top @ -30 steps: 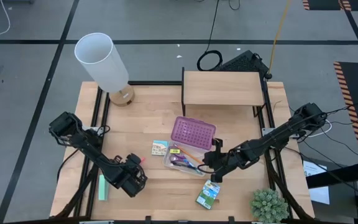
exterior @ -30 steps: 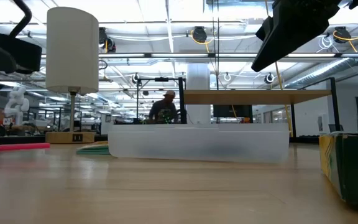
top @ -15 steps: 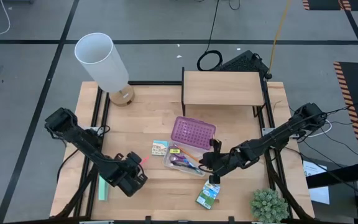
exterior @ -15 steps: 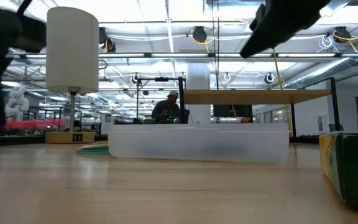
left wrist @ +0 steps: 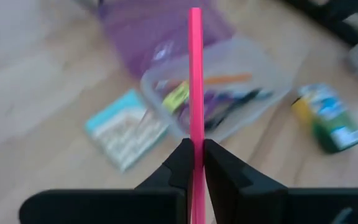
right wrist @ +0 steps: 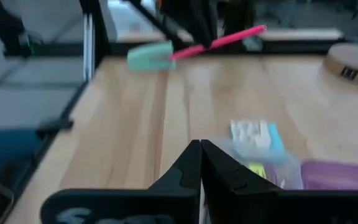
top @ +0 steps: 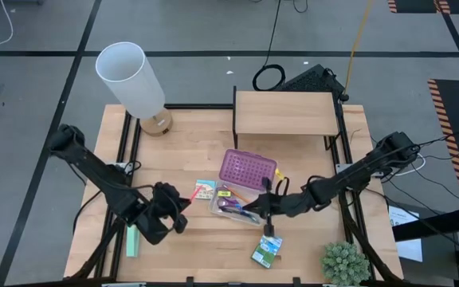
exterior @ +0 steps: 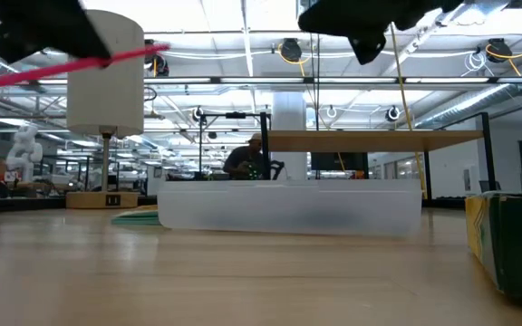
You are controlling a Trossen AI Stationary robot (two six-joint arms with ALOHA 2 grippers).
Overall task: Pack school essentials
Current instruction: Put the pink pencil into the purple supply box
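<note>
The red pencil is held pinched in the left claw, raised off the table just beside the clear case. The right claw, fingers pressed together and empty, hangs over that case. Passing the pencil to the right claw is called for next.

The right tool hangs over the clear case (its right end); the rest of the case lies open left of it.

I see the red pencil lifted off the table, tilted, left of the case; the green-yellow crayon box lies flat near the front edge.
</note>
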